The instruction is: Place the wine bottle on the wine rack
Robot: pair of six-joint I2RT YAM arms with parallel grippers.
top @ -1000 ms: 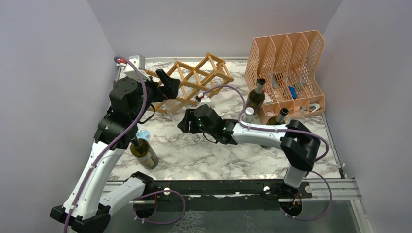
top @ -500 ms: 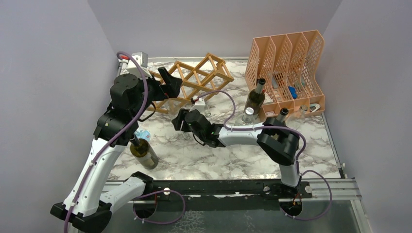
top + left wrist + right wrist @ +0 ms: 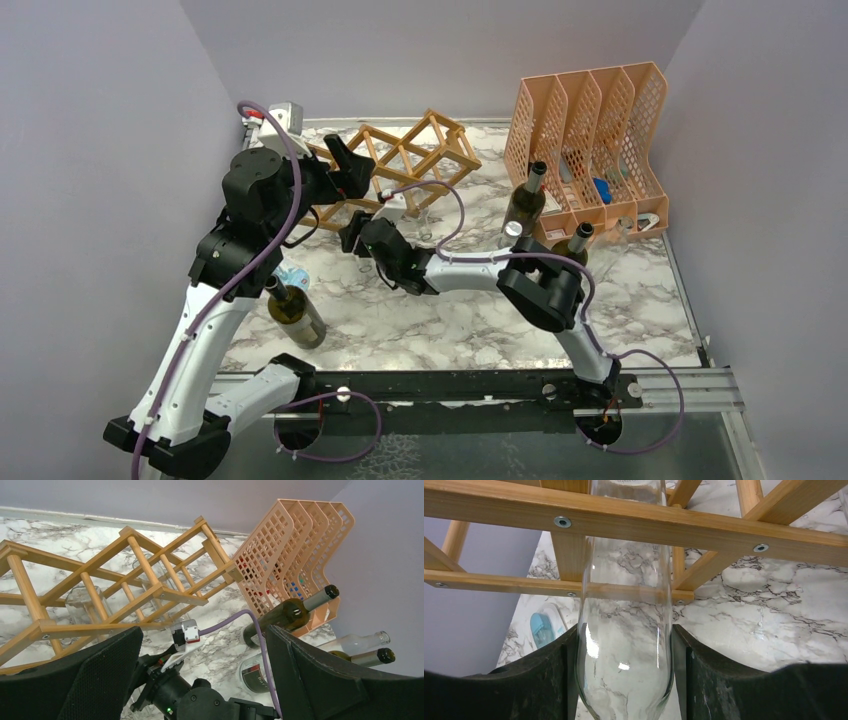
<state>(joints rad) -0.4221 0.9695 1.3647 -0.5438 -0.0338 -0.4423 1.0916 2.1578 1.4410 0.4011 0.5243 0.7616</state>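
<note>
- Clearly the step in hand is the loading itself: the right gripper [image 3: 624, 632] is clamped on the clear wine bottle [image 3: 624, 585], with both fingers [image 3: 729, 680] pressed against the glass.
- The bottle's far end is in among the sticks of the wine rack [image 3: 412, 158], crossing its screwed rail; I cannot tell how deep it sits.
- The rack lies askew near the back edge of the counter [image 3: 450, 320], left of the middle.
- The left gripper [image 3: 202, 630] hovers at the rack's left end with its fingers [image 3: 85, 680] spread wide and holding nothing; whether they touch the wood is unclear.
- Next, I judge, the bottle needs a straight push along its own axis until the sticks carry it, and only then a release.
- The peach file holder [image 3: 590, 120] and two dark bottles [image 3: 525, 200] stand at the back right corner, well apart from the rack.
</note>
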